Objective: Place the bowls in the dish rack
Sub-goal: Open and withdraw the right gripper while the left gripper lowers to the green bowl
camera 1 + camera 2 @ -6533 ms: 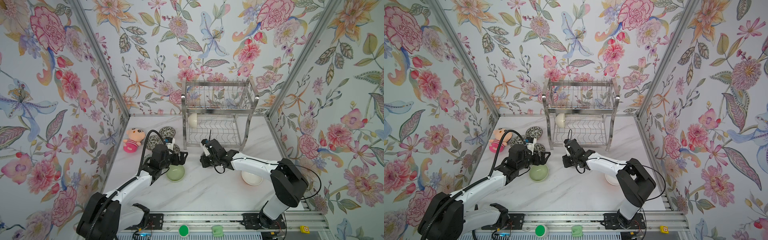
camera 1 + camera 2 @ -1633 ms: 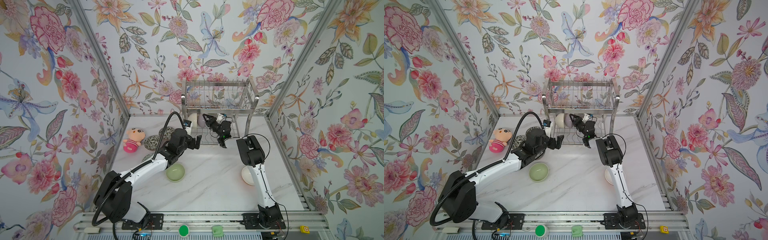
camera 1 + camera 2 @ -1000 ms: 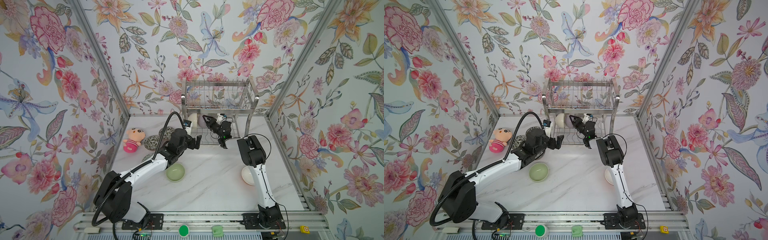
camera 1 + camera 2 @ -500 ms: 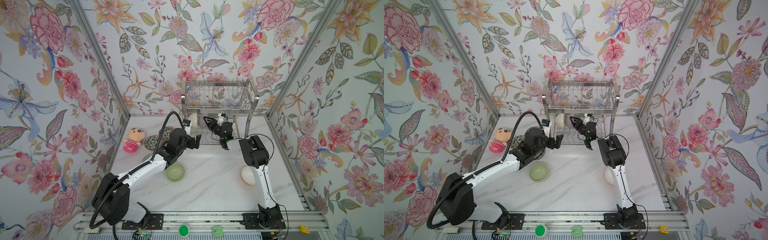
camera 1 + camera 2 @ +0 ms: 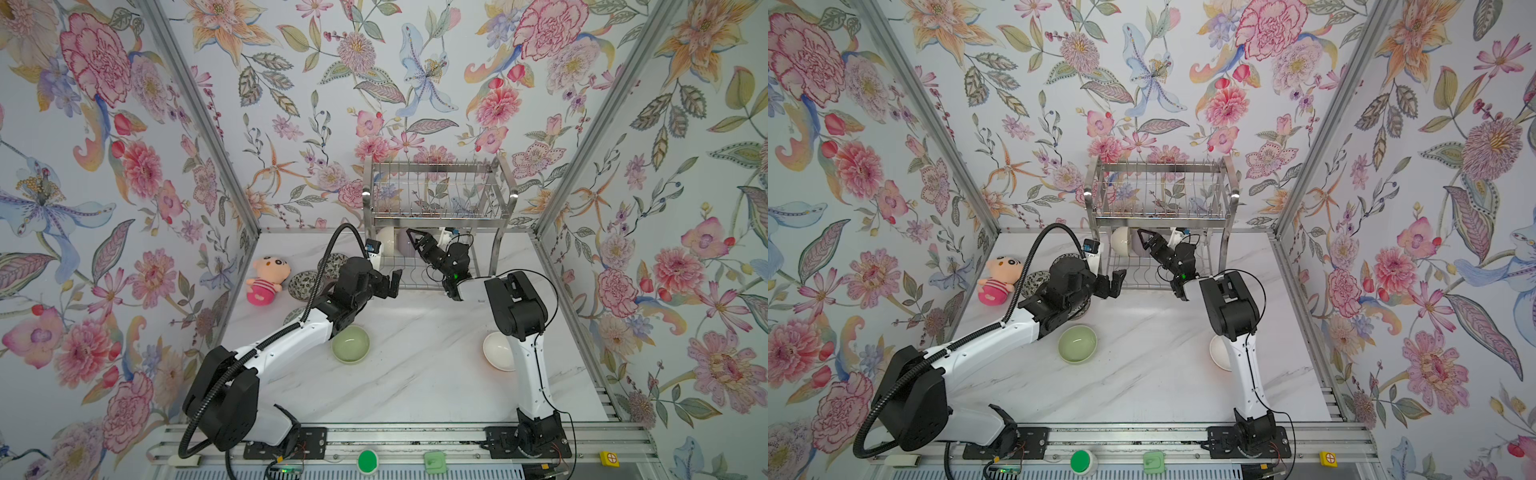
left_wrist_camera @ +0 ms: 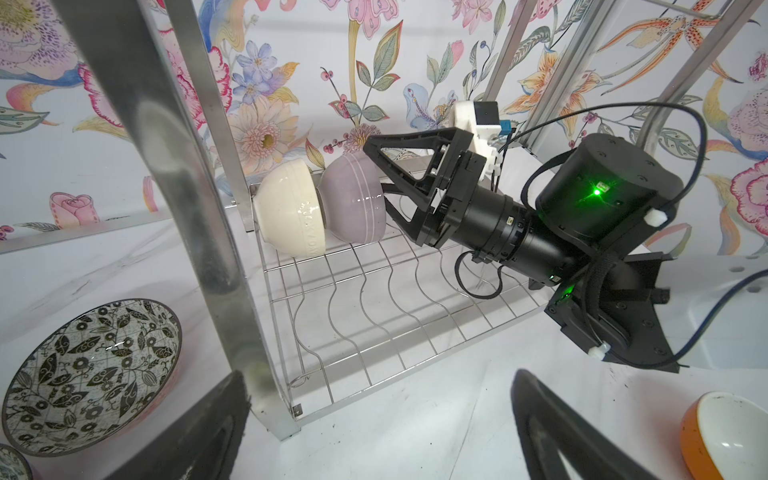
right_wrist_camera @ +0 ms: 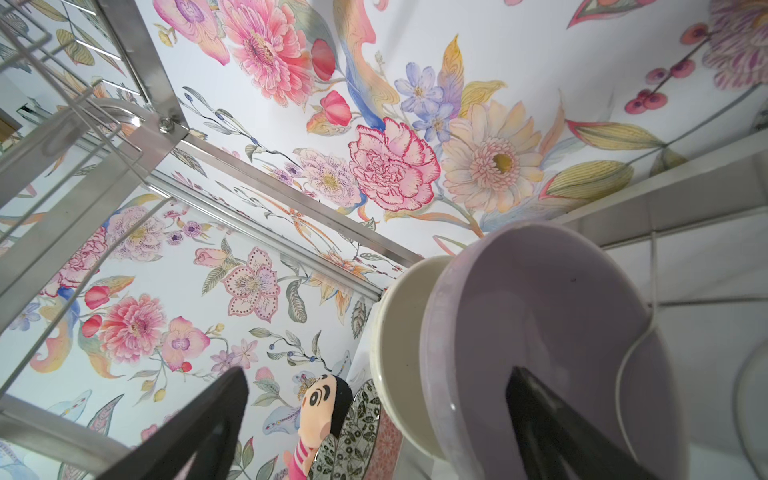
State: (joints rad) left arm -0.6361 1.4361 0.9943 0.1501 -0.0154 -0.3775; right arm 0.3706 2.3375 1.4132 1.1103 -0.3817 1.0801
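Now on edge at the left end of the dish rack (image 6: 199,187)'s lower shelf: lilac bowl (image 6: 353,203) touching cream bowl (image 6: 286,216). Right gripper (image 6: 376,172) spread wide at the lilac rim, clamping nothing. Left gripper (image 5: 390,284) likewise apart, empty, near the rack's front leg. Out on the table (image 5: 415,386) — green bowl (image 5: 350,344), white-and-orange bowl (image 5: 498,351).

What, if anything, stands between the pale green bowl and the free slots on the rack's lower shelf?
The right gripper, jaws open at the lilac bowl, and its arm reach over the dish rack's lower shelf, covering those slots.
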